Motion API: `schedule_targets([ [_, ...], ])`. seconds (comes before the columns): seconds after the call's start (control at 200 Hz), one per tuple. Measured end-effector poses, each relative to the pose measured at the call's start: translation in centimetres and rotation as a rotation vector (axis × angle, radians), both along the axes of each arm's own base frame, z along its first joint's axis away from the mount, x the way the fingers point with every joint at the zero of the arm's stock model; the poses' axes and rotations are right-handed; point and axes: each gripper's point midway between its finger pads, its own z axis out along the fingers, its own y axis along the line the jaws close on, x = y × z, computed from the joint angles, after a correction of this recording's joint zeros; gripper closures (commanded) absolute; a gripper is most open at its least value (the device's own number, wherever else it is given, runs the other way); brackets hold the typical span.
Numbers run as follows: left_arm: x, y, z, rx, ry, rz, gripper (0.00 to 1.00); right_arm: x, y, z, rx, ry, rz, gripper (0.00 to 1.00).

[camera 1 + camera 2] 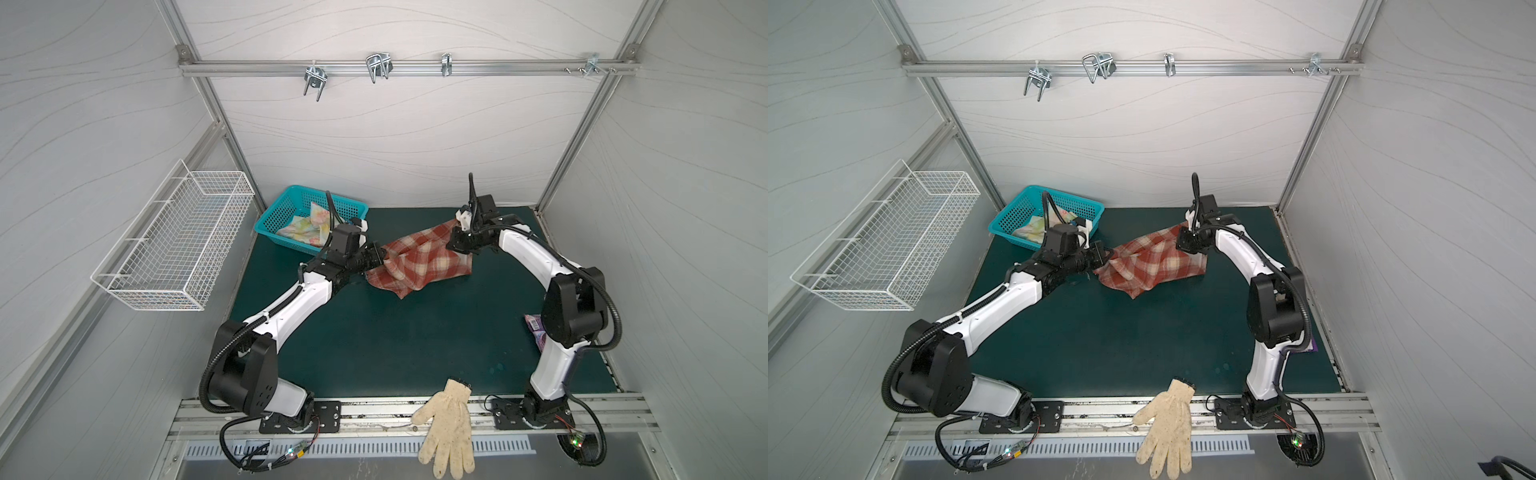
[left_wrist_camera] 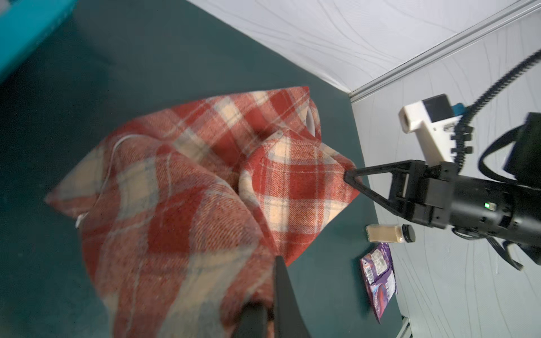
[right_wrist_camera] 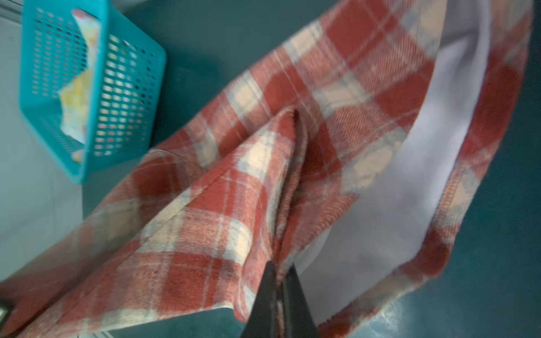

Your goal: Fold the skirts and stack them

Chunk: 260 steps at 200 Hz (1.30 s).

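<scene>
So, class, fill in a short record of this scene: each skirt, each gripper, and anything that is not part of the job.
Plaid skirt: crumpled, not folded, held between both grippers over the green mat
Floral skirt: in the teal basket, far left corner
Left gripper: shut on the plaid skirt
Right gripper: shut on the plaid skirt
Stray item: cream glove at the near edge

The plaid skirt (image 1: 419,262) is rust-red and cream, the basket (image 1: 272,216) teal, the mat (image 1: 374,332) dark green.
</scene>
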Motion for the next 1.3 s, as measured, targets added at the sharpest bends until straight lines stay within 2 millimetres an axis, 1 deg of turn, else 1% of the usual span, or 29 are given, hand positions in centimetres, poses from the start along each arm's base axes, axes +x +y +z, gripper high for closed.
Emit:
schedule_targets([
  [0.02,0.5,-0.1,0.6,0.0,-0.007,0.001,1.0,0.4,-0.1,1.1,0.004,-0.024,-0.001,1.0],
  [0.11,3.3,-0.6,4.3,-0.013,-0.069,0.002,1.0,2.1,-0.7,5.8,0.021,-0.119,-0.019,1.0],
  [0.17,5.4,-0.8,7.1,-0.025,-0.113,0.005,1.0,2.9,-1.4,9.1,0.028,-0.172,-0.038,1.0],
  [0.24,7.5,-0.9,9.9,-0.036,-0.155,0.01,1.0,3.9,-2.3,12.9,0.037,-0.247,-0.056,1.0],
  [0.285,8.8,-0.8,11.7,-0.042,-0.183,0.017,1.0,4.5,-2.9,15.2,0.039,-0.292,-0.067,1.0],
  [0.335,10.0,-0.7,13.4,-0.05,-0.21,0.023,1.0,4.7,-3.5,17.1,0.04,-0.333,-0.08,1.0],
  [0.385,10.8,-0.5,14.8,-0.056,-0.233,0.031,1.0,4.6,-4.1,18.3,0.033,-0.358,-0.089,1.0],
  [0.45,11.2,-0.3,16.0,-0.062,-0.249,0.035,1.0,4.1,-4.9,19.1,0.015,-0.372,-0.101,1.0],
  [0.5,11.0,-0.1,16.2,-0.064,-0.25,0.037,1.0,3.3,-5.3,18.7,0.001,-0.363,-0.104,1.0],
  [0.545,10.6,0.0,16.2,-0.071,-0.249,0.036,1.0,2.1,-5.7,17.9,-0.012,-0.341,-0.108,1.0],
  [0.585,10.0,0.3,15.5,-0.076,-0.239,0.038,1.0,0.8,-6.1,16.8,-0.021,-0.314,-0.109,1.0],
  [0.615,9.2,0.5,14.5,-0.078,-0.221,0.038,1.0,-0.3,-6.4,15.9,-0.028,-0.294,-0.11,1.0],
  [0.67,7.6,0.9,12.1,-0.075,-0.176,0.037,1.0,-2.4,-6.8,14.2,-0.035,-0.262,-0.111,1.0],
  [0.75,4.6,1.7,7.7,-0.076,-0.095,0.049,1.0,-5.5,-7.4,11.8,-0.03,-0.224,-0.116,1.0],
  [0.82,1.8,2.5,3.5,-0.076,-0.023,0.064,1.0,-8.4,-7.5,9.6,-0.008,-0.192,-0.115,1.0],
  [0.835,1.1,2.8,2.3,-0.074,0.0,0.068,1.0,-9.0,-7.5,9.0,-0.005,-0.184,-0.114,1.0],
  [0.846,0.7,2.8,1.8,-0.074,0.008,0.069,1.0,-9.5,-7.5,8.6,-0.001,-0.178,-0.115,1.0],
  [0.891,-1.4,3.5,-1.1,-0.069,0.06,0.08,1.0,-11.2,-7.4,7.2,0.01,-0.158,-0.114,0.93],
  [0.951,-4.2,4.4,-4.6,-0.059,0.122,0.098,0.96,-13.6,-7.0,5.3,0.024,-0.13,-0.099,0.85],
  [1.006,-6.5,5.3,-7.0,-0.045,0.162,0.115,0.88,-15.8,-6.3,3.6,0.037,-0.11,-0.073,0.65],
  [1.031,-7.5,5.7,-8.1,-0.041,0.178,0.125,0.85,-16.7,-6.0,3.0,0.046,-0.101,-0.065,0.58],
  [1.111,-10.2,6.8,-10.2,-0.03,0.205,0.15,0.75,-19.5,-5.4,1.2,0.063,-0.08,-0.037,0.4],
  [1.176,-11.9,7.7,-11.4,-0.026,0.209,0.172,0.67,-21.2,-5.2,0.6,0.078,-0.076,-0.027,0.27],
  [1.226,-13.1,8.3,-12.0,-0.022,0.205,0.188,0.6,-21.9,-5.3,0.7,0.096,-0.083,-0.034,0.17],
  [1.276,-14.0,8.8,-12.5,-0.021,0.2,0.205,0.54,-22.1,-5.4,1.2,0.106,-0.102,-0.041,0.09],
  [1.291,-14.3,9.0,-12.6,-0.016,0.194,0.208,0.53,-22.1,-5.4,1.4,0.111,-0.106,-0.045,0.03],
  [1.301,-14.4,9.1,-12.7,-0.021,0.197,0.217,0.53,-22.1,-5.4,1.5,0.112,-0.111,-0.045,0.01],
])
